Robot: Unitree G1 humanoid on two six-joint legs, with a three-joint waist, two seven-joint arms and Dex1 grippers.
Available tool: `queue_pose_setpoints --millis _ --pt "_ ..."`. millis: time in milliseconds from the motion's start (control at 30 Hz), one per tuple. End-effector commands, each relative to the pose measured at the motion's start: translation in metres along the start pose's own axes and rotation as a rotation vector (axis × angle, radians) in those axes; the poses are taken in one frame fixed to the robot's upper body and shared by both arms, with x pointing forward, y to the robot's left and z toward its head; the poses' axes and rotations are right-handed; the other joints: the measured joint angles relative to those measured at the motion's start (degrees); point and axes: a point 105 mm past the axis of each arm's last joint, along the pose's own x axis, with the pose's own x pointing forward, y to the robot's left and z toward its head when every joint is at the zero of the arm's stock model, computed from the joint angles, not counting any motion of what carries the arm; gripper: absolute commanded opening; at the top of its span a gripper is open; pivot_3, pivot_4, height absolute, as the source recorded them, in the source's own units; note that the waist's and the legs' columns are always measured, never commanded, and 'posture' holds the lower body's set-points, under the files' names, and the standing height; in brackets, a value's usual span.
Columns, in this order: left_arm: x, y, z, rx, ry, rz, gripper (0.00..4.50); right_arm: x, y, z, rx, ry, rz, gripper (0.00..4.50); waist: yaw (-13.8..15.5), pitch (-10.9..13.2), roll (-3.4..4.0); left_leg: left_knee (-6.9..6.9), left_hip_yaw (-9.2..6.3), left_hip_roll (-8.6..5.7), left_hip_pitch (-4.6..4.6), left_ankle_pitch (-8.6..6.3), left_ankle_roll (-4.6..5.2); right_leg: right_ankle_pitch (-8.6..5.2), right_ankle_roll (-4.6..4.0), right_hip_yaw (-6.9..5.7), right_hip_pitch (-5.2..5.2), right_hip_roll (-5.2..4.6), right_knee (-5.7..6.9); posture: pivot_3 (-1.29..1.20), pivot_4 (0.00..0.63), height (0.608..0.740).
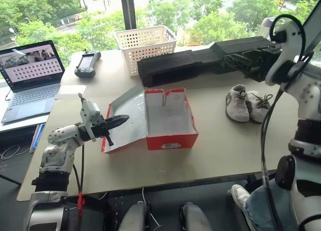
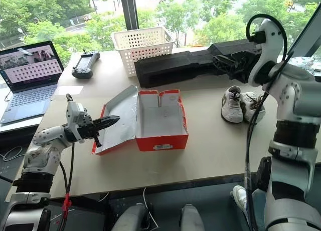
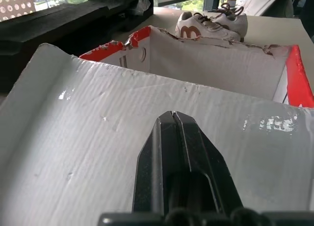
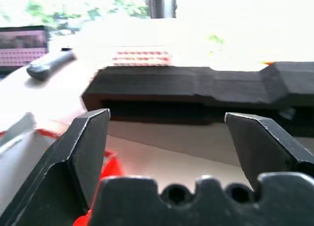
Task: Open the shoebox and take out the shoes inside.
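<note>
Shoebox [image 1: 170, 122] mid-table, lid flung open to its left, white inside bare. Shoes [image 1: 247, 104] side by side on table [image 1: 225, 151], well right of box. Left end effector [image 1: 119, 122] pinched shut, empty, tip over lid's inner face. Right end effector [image 4: 167, 138] gaping wide, empty, raised facing black foam block [image 1: 200, 60]. Job looks done; best move: draw both arms clear without nudging lid or shoes

Open empty shoebox [image 1: 170, 122], shoes [image 1: 247, 103] beside

No legible text or labels
</note>
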Motion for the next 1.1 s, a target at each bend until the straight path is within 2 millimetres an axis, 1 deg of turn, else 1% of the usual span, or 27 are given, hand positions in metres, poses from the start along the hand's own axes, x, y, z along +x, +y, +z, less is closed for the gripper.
queue_pose_setpoints --millis 33,67,133,200,233,300,333,367,433,467,500,633,767,1100 --pt "-0.017 0.044 0.028 0.041 -0.086 0.373 0.00 -0.006 0.002 0.004 -0.246 -0.073 -0.197 4.46 0.07 -0.01 0.00 0.00 0.00 0.00 0.00 -0.17 -0.29 0.00 -0.03 0.00 0.00 -0.02 -0.04 0.00 0.150 0.737" --pt "-0.023 0.054 0.030 0.027 -0.101 0.471 0.00 -0.005 0.007 -0.004 -0.288 -0.065 -0.196 4.46 0.10 -0.02 -0.01 -0.01 0.00 0.02 0.01 -0.24 -0.41 0.01 -0.04 -0.01 0.00 -0.02 -0.07 0.00 0.150 0.737" --pt "-0.039 0.071 0.031 0.008 -0.115 0.679 0.00 -0.005 0.009 -0.021 -0.324 -0.050 -0.231 4.46 0.15 -0.02 -0.02 0.00 -0.01 0.05 0.04 -0.24 -0.41 0.00 -0.01 -0.04 0.01 0.03 -0.03 0.00 0.150 0.737" --pt "-0.054 0.080 0.028 -0.012 -0.123 0.844 0.00 -0.006 0.009 -0.035 -0.333 -0.040 -0.265 4.46 0.05 -0.02 -0.02 0.01 0.04 0.05 0.04 -0.17 -0.32 0.00 0.00 0.01 0.01 0.14 -0.03 0.00 0.150 0.737" --pt "-0.065 0.083 0.028 -0.022 -0.143 0.941 0.00 -0.007 0.009 -0.044 -0.350 -0.030 -0.282 4.46 0.06 -0.02 -0.02 0.02 0.04 0.03 0.03 0.02 -0.01 0.01 0.00 0.01 0.02 0.16 0.00 0.00 0.150 0.737" --pt "-0.081 0.080 0.021 -0.046 -0.155 1.080 0.00 -0.009 0.010 -0.061 -0.360 -0.013 -0.307 4.46 0.12 -0.02 -0.02 0.01 0.06 0.02 0.04 0.03 0.00 0.02 0.02 0.01 0.02 0.18 0.00 0.00 0.150 0.737" --pt "-0.084 0.078 0.016 -0.050 -0.141 1.114 0.00 -0.009 0.010 -0.066 -0.357 -0.011 -0.316 4.46 0.14 -0.03 -0.03 0.03 0.07 0.02 0.04 0.03 0.00 0.03 0.03 0.02 0.04 0.19 -0.01 0.00 0.150 0.737" --pt "-0.084 0.075 0.012 -0.046 -0.121 1.125 0.00 -0.009 0.010 -0.069 -0.347 -0.016 -0.320 4.46 0.18 -0.04 -0.05 0.02 0.07 0.02 0.06 0.02 -0.01 0.03 0.03 0.02 0.06 0.18 0.00 0.00 0.150 0.737" --pt "-0.092 0.071 0.005 -0.049 -0.102 1.190 0.00 -0.009 0.010 -0.077 -0.335 -0.024 -0.343 4.46 0.27 -0.04 -0.05 0.02 0.07 0.04 0.17 0.00 -0.05 0.04 0.02 0.02 0.15 0.20 0.00 0.00 0.150 0.737" --pt "-0.094 0.069 0.004 -0.050 -0.104 1.210 0.00 -0.009 0.008 -0.081 -0.336 -0.023 -0.359 4.46 0.35 -0.04 -0.06 0.02 0.09 0.05 0.23 -0.22 -0.42 0.04 0.01 0.02 0.19 0.23 -0.01 0.00 0.150 0.737" --pt "-0.096 0.068 0.004 -0.050 -0.107 1.221 0.00 -0.010 0.007 -0.083 -0.338 -0.023 -0.370 4.46 0.41 -0.04 -0.06 0.03 0.08 0.06 0.26 -0.22 -0.44 0.04 0.01 -0.02 0.25 0.24 -0.02 0.00 0.150 0.737" --pt "-0.095 0.060 -0.001 -0.116 -0.127 1.236 0.00 -0.011 -0.005 -0.096 -0.291 -0.003 -0.437 4.46 0.62 -0.04 -0.06 0.00 0.09 0.10 0.61 -0.25 -0.47 -0.05 -0.10 -0.07 0.62 0.25 -0.12 0.00 0.150 0.737" --pt "-0.087 0.053 -0.004 -0.106 -0.098 1.202 0.00 -0.009 -0.005 -0.099 -0.286 -0.008 -0.449 4.46 0.74 -0.04 -0.06 -0.04 0.09 0.10 0.69 -0.27 -0.50 -0.13 -0.20 -0.06 0.72 0.24 -0.20 0.00 0.150 0.737" --pt "-0.088 0.056 -0.009 -0.146 -0.104 1.196 0.00 -0.011 -0.004 -0.100 -0.285 -0.011 -0.466 4.46 0.77 -0.04 -0.06 -0.05 0.11 0.11 0.70 -0.26 -0.50 -0.19 -0.26 -0.06 0.72 0.28 -0.21 0.00 0.150 0.737"
